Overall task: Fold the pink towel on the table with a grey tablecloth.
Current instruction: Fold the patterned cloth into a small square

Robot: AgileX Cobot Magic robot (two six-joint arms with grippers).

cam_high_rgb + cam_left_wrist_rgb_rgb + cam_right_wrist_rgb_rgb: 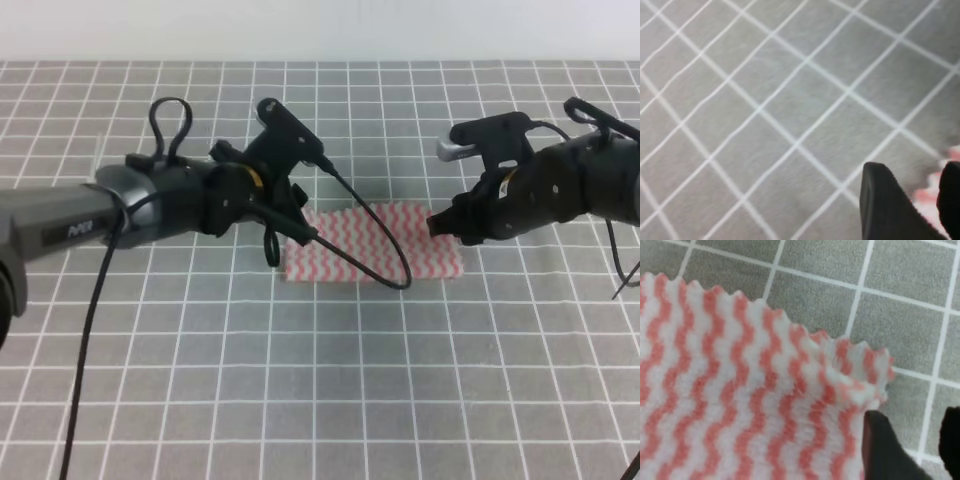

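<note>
1. Centrally on the grey bench [320,380] lies the pink towel [375,243]; 
2. my left hand [297,228] meets its left edge, my right hand [440,224] its right corner; whether either grips, I cannot tell.

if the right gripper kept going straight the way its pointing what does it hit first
Most likely the pink towel. In the right wrist view the right gripper has its fingers apart at the towel's curled corner, with the grey tablecloth directly beneath. How far above the cloth it sits cannot be judged.
</note>
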